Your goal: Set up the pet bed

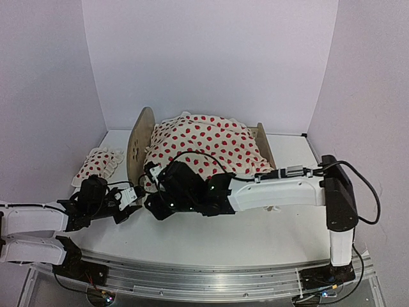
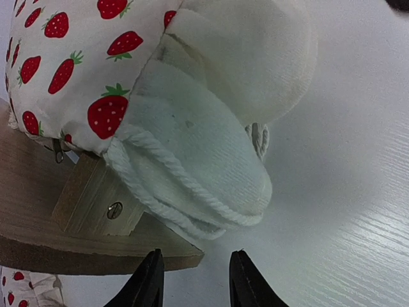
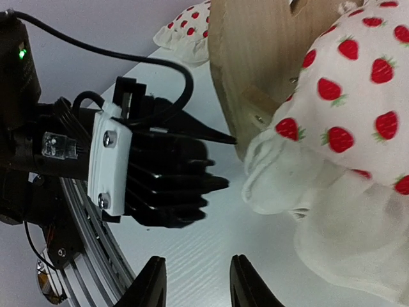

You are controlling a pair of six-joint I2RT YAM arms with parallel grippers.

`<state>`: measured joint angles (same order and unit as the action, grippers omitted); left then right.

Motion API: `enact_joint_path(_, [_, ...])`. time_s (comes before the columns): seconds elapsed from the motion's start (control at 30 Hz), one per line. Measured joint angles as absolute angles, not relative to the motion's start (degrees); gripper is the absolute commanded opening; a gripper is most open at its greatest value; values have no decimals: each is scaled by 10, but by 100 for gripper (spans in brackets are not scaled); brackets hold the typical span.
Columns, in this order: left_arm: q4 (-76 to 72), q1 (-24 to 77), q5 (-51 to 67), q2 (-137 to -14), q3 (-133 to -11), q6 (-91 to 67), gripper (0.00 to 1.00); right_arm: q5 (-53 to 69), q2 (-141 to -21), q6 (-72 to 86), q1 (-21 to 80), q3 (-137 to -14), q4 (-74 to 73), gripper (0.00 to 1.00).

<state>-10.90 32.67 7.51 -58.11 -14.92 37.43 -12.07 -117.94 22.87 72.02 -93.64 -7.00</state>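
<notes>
Lying mid-table, pet bed point(image 1: 139, 153) runs left-right, headboard left. Blanket point(image 1: 204, 144) hides the mattress and most of the footboard. Left gripper point(image 2: 195, 281) and right gripper point(image 3: 195, 281) jaws narrowly apart, empty, near headboard.

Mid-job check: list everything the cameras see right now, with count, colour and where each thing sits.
pet bed: one, light wood, middle of the table, rounded headboard on the left, lower footboard on the right; any mattress is hidden under the blanket.
blanket: one, white with red strawberries and a white corded edge, heaped over the bed, a corner hanging down by the headboard's near end.
pillow: one, same strawberry print, on the table left of the headboard.
table: one, white, under everything.
left gripper: one, black, jaws open and empty, at the headboard's near end below the blanket corner.
right gripper: one, black, jaws open and empty, on the bed's near side, facing the left gripper.
</notes>
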Motion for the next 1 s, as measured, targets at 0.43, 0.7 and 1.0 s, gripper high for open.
enact_joint_path(0.43, [-279,327,90,-639,-99,375,30,-149,-1305,234,721,-933,72,23])
enact_joint_path(0.7, [-337,326,89,-683,-97,376,24,-196,-1332,205,720,-923,166,22])
enact_joint_path(1.0, [-341,325,87,-698,-97,377,0,-228,-1358,178,716,-917,224,22])
